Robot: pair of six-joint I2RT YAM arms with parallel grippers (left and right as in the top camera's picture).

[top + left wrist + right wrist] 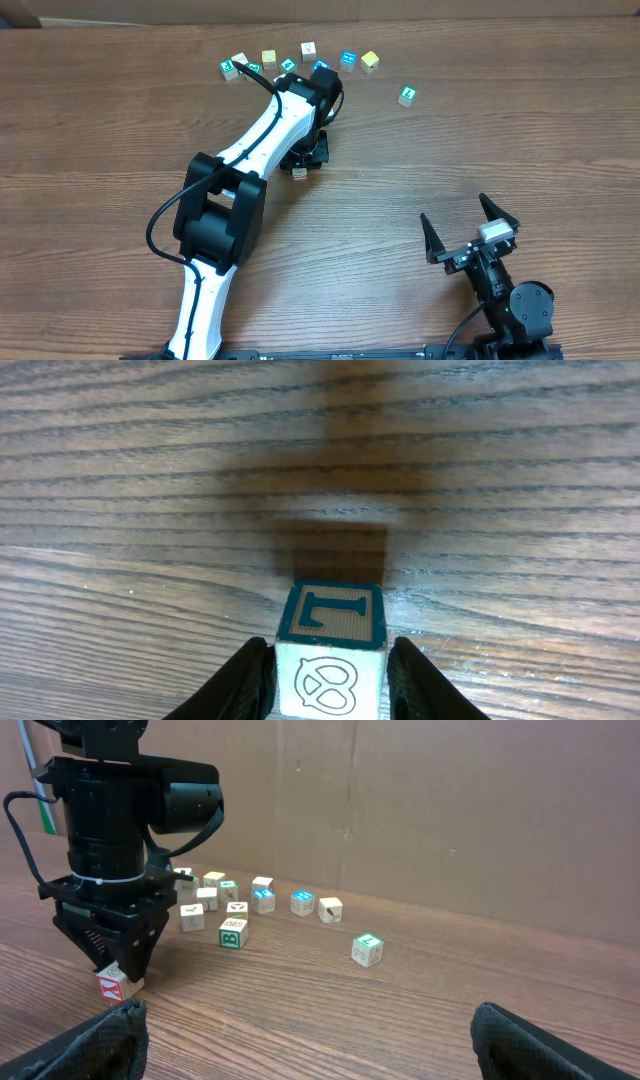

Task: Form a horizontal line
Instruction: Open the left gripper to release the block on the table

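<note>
Placing a first cube (330, 618) seems in hand: the left end effector (332, 685) grips it low at the worktop (120, 120), well apart from the scattered cubes (308, 49), no line yet formed — next calls for releasing it squarely — while the right end effector (452, 206) gapes wide, empty.

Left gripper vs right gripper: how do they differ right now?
Left gripper is shut on a lettered cube, pointing down at the table; right gripper stands wide open, holding nothing. Left gripper sits mid-table just short of the scattered cubes; right gripper is at the near right, away from them. Both are black two-finger grippers.
</note>
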